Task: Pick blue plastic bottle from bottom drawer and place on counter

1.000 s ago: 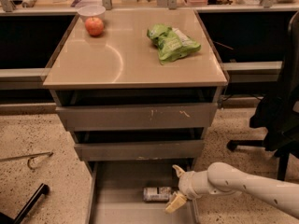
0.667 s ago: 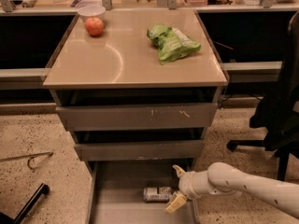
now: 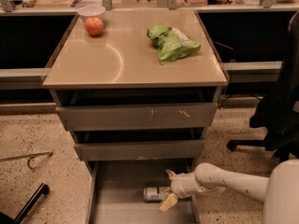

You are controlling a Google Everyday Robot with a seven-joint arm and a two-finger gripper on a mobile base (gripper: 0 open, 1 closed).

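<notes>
The robot's pale arm (image 3: 229, 183) reached in from the lower right, low to the ground, with its gripper (image 3: 168, 189) inside the pulled-out bottom drawer (image 3: 119, 178) of a grey three-drawer cabinet. The two fingers (image 3: 168, 174) stood apart, one above and one below the right end of the blue plastic bottle (image 3: 154, 193). It could not be told whether either finger touched the bottle.

The bottle lay on its side on the drawer's flat floor, near the right wall and toward the front of the tray, with its length running left to right.

Above it, the middle drawer (image 3: 138, 150) and the taller top drawer (image 3: 135, 116), whose front bore pale scratch marks, were each slightly open, with dark gaps over their fronts.

The glossy beige counter (image 3: 117, 66) carried three items. A red apple (image 3: 94, 26) sat at the back left corner, just in front of a white bowl (image 3: 91, 11). A crumpled green snack bag (image 3: 172, 42) lay toward the back right, well apart from the apple.

A dark office chair (image 3: 275, 111) stood to the right of the cabinet on the speckled floor (image 3: 37, 185). A thin bent metal rod (image 3: 25, 158) lay on the floor to the left, and a black bar (image 3: 32, 202) crossed the lower left corner.
</notes>
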